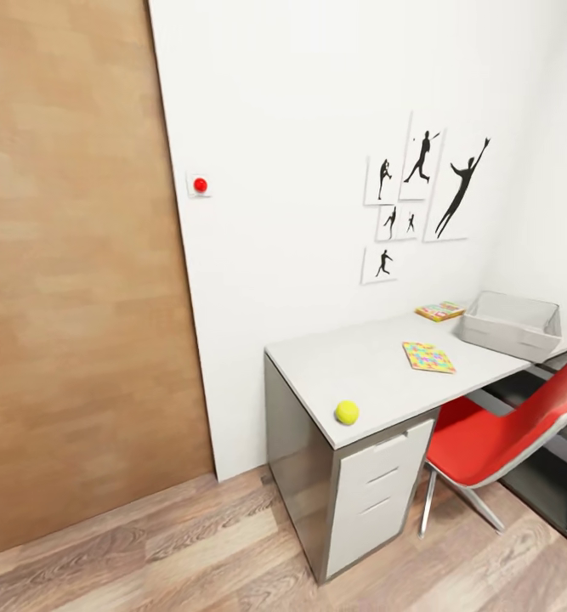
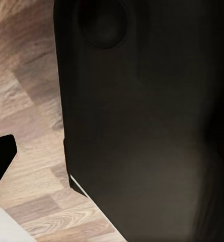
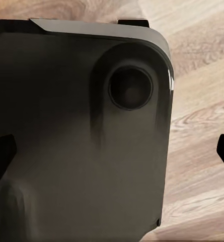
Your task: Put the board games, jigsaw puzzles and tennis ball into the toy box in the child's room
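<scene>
White-walled room w/ wood floor: table (image 1: 368,361) holds tennis ball (image 1: 346,412) at front corner, puzzle (image 1: 428,357) mid, toy box (image 1: 512,325) at far end. Grippers' state can't tell. Approach squarely, stop near ball corner.

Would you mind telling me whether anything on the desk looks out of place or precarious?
Nothing is spilled or damaged. The tennis ball sits loose near the table's front edge, and the nearer jigsaw puzzle lies slightly askew; the toy box stands upright.

A child's room: baseball silhouette pictures (image 1: 419,197) above a desk (image 1: 360,365), red chair (image 1: 504,433), plank floor (image 1: 172,552).
</scene>
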